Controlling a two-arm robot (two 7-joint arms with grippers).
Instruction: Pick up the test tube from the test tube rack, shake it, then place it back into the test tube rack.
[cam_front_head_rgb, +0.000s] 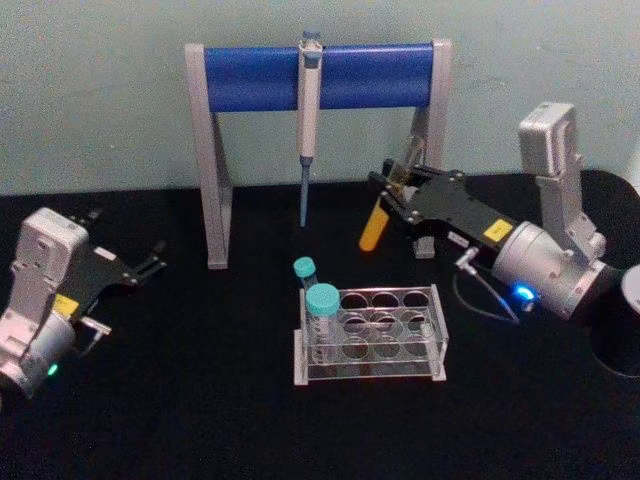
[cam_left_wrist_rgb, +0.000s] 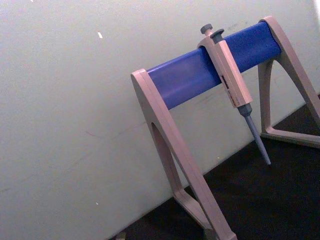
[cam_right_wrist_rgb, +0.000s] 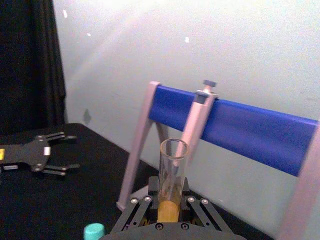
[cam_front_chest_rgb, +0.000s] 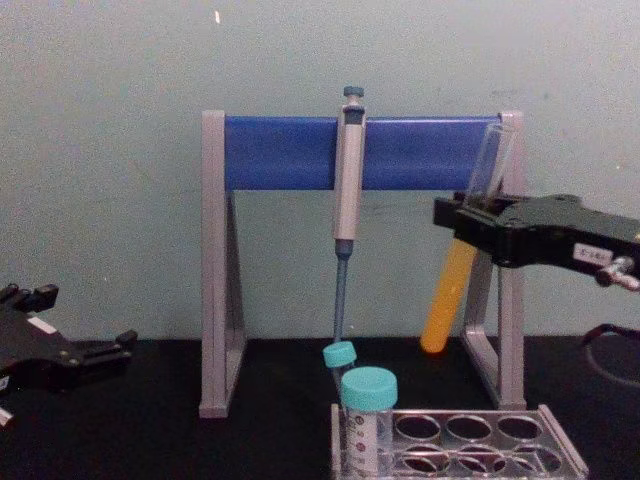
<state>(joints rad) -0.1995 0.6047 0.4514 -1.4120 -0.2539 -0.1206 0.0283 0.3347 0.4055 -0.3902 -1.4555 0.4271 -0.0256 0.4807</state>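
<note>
The test tube (cam_front_head_rgb: 372, 230) hangs tilted in the air behind the test tube rack (cam_front_head_rgb: 438, 322), its lower half orange-yellow. My right gripper (cam_front_head_rgb: 390, 192) is shut on its clear upper part. From the chest view the test tube (cam_front_chest_rgb: 444, 300) leans with its open mouth up to the right, held by the right gripper (cam_front_chest_rgb: 462, 218) well above the test tube rack (cam_front_chest_rgb: 560, 455). The right wrist view looks along the test tube (cam_right_wrist_rgb: 172, 170) between the right gripper's fingers (cam_right_wrist_rgb: 142, 212). My left gripper (cam_front_head_rgb: 158, 256) rests open at the table's left, with nothing in it.
Two teal-capped tubes (cam_front_head_rgb: 322, 300) stand in the rack's left column. The grey-and-blue pipette stand (cam_front_head_rgb: 320, 75) with a hanging pipette (cam_front_head_rgb: 309, 110) stands close behind the held tube. A black round object (cam_front_head_rgb: 630, 310) sits at the right edge.
</note>
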